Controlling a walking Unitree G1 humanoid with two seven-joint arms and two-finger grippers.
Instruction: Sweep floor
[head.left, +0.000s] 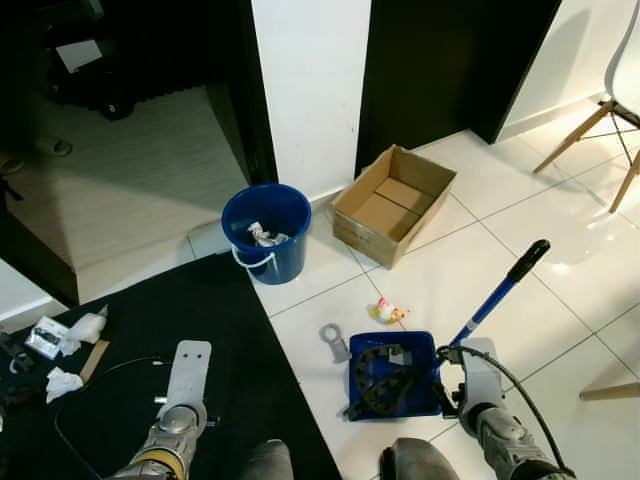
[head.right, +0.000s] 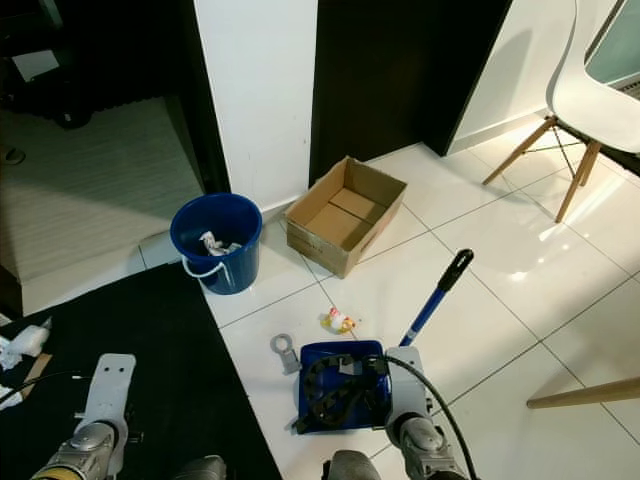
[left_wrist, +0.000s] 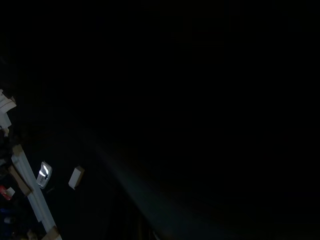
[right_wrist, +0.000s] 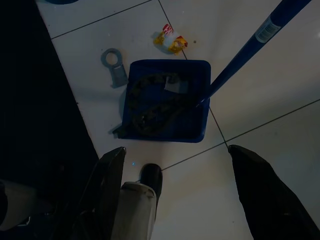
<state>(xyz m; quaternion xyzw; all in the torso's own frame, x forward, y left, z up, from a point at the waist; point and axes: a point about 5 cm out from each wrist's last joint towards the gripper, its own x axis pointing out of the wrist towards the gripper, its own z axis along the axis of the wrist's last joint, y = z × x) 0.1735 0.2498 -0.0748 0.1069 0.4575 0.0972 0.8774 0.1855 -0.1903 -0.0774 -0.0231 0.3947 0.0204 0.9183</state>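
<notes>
Right gripper (right_wrist: 175, 165) hangs well above the floor, fingers (right_wrist: 260, 192) spread wide, grasping nothing — beside the blue dustpan (right_wrist: 167, 100). Left gripper (head.left: 185, 375) idle — fingers' state untellable.

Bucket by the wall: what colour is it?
Blue, with a white handle; the bucket shows best in the left eye view.

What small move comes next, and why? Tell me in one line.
Probably ease the right tool forward onto the handle and close it: its fingers stand open, holding nothing, and the wrapper lies unswept on the tile just beyond the dustpan.
</notes>
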